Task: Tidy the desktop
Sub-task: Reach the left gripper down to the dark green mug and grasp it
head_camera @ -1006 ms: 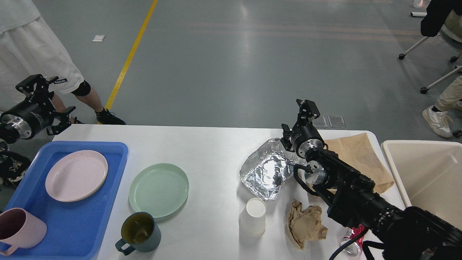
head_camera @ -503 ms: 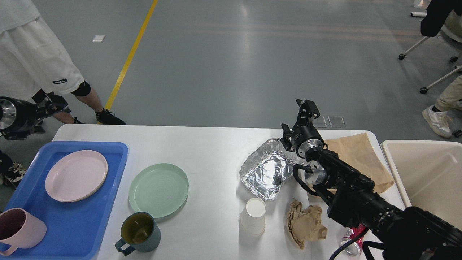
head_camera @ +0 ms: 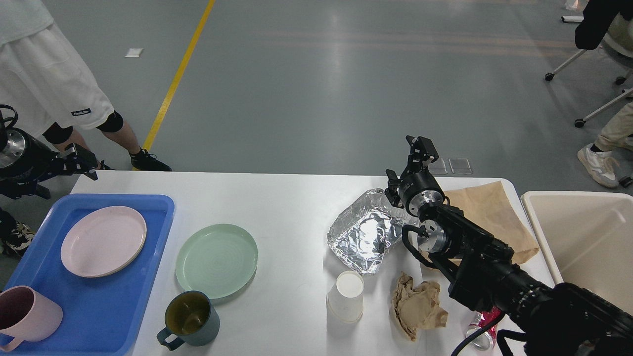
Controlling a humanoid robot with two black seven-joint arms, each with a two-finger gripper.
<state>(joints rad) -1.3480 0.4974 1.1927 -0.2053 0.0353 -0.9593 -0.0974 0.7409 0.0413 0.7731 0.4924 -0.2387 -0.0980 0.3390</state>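
The white desktop holds a crumpled foil tray, a brown paper bag, a crumpled brown paper wad, a white paper cup, a green plate and a dark teal mug. My right gripper points up and away above the foil tray's far right corner, holding nothing; its fingers are spread wide open. My left gripper hovers off the table's far left corner, dark and side-on.
A blue tray at the left holds a pink plate and a pink mug. A beige bin stands off the right edge. A red can lies under my right arm. A person stands at the far left.
My left gripper has swung down and turned, from up beside the person's leg to just off the table's far left corner. The right arm has not moved.
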